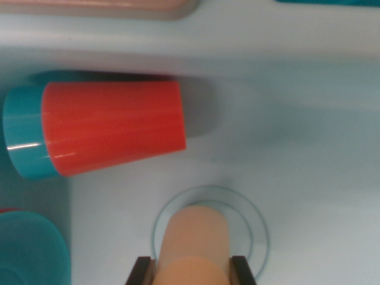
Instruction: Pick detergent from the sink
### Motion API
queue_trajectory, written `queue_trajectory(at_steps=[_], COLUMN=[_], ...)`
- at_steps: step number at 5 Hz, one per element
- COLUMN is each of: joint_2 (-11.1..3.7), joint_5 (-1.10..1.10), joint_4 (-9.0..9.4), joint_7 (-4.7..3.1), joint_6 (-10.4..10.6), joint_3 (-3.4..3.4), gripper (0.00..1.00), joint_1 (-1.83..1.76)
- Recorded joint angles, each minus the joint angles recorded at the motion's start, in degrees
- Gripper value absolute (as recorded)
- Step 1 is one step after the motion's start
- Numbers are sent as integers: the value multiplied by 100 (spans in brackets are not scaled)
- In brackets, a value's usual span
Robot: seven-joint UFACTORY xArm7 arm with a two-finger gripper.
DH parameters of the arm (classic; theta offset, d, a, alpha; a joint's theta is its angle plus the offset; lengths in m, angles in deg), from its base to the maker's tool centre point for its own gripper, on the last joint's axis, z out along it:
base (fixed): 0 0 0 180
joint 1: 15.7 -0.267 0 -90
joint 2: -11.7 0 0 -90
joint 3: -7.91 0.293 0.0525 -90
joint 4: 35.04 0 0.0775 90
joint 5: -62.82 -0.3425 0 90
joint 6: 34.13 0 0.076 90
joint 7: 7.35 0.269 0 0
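A peach-coloured detergent bottle (193, 240) fills the bottom centre of the wrist view, its rounded end pointing up the picture. My gripper (192, 268) is shut on it, with a dark finger pressed against each side; one of the fingers (141, 271) shows at the bottle's left. The bottle hangs over the round drain ring (261, 228) in the pale blue sink floor (309, 178). Whether the bottle touches the floor cannot be told.
A red cup with a teal band (113, 127) lies on its side in the sink, up and to the wrist view's left of the bottle. A teal bowl (29, 252) sits at bottom left. The sink wall (249, 44) runs along the top, with a pink tray (101, 7) beyond.
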State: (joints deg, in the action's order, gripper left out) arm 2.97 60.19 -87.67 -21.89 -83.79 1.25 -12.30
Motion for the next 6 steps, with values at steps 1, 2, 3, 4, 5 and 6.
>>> queue_trajectory(at_steps=[1, 2, 3, 4, 5, 6], joint_2=[0, 11, 11, 29, 29, 55], joint_5=[0, 2, 2, 5, 5, 10], joint_4=[0, -41, -41, -108, -108, -203], joint_7=[0, 2, 2, 6, 6, 11], joint_6=[0, -52, -52, -137, -137, -258], joint_3=[0, 0, 0, -1, -1, -2], gripper=[100, 100, 100, 100, 100, 100], joint_1=[0, 0, 0, -1, -1, -2])
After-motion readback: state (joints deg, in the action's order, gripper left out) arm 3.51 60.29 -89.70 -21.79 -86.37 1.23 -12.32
